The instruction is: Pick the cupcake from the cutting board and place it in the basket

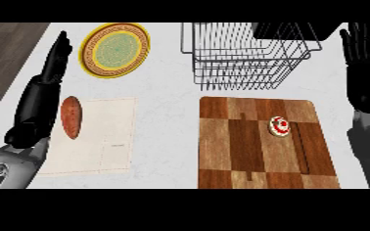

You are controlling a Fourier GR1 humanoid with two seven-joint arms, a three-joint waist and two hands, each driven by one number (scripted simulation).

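A small cupcake (280,126) with white frosting and a red top sits on the right part of the wooden cutting board (239,147). Behind the board stands a black wire basket (245,54) with nothing visible in it. My right hand (356,54) is at the right edge, fingers straight and pointing up, to the right of the basket and well clear of the cupcake. At the left edge my left hand (45,93) stretches along the counter with straight fingers and holds nothing.
A yellow and green plate (115,50) lies at the back left. A reddish-brown oval food item (71,116) rests on the left edge of a pale placemat (101,137). Dark flooring shows beyond the counter's left edge.
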